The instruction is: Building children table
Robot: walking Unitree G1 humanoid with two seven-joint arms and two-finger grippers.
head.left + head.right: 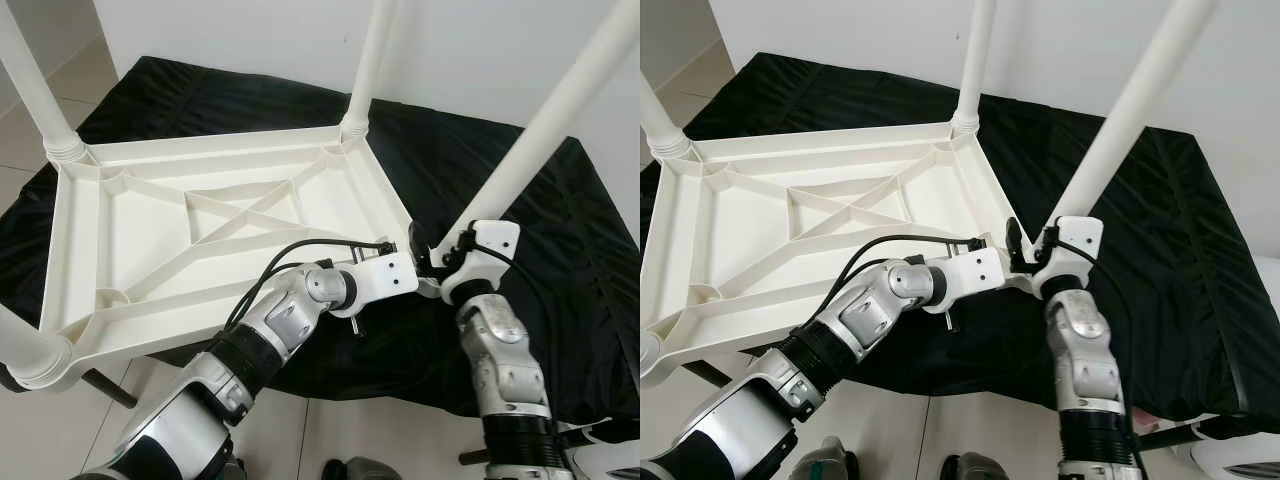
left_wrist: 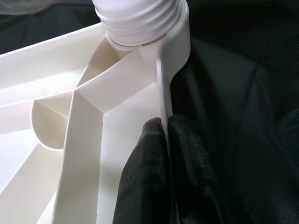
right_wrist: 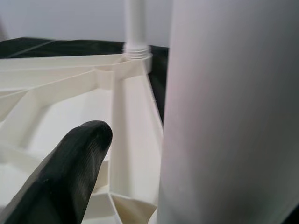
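The white plastic table top (image 1: 150, 250) lies upside down on a black cloth, ribs facing up. White legs stand in its corners: one at the far left (image 1: 30, 80), one at the far middle (image 1: 368, 60), one at the near right (image 1: 560, 110). My left gripper (image 2: 166, 128) is shut on the top's thin side rim just below the near-right threaded socket (image 2: 140, 23). My right gripper (image 1: 432, 262) is at the base of that near-right leg (image 3: 224, 112). One of its black fingers (image 3: 79, 154) stands apart from the leg, and the other is hidden behind it.
The black cloth (image 1: 560, 260) covers a low surface against the white wall (image 1: 250, 30). Pale tiled floor (image 1: 30, 430) lies in front and to the left. A fourth leg end (image 1: 25, 355) sticks out at the near left. A dark object (image 1: 350, 468) sits on the floor by my feet.
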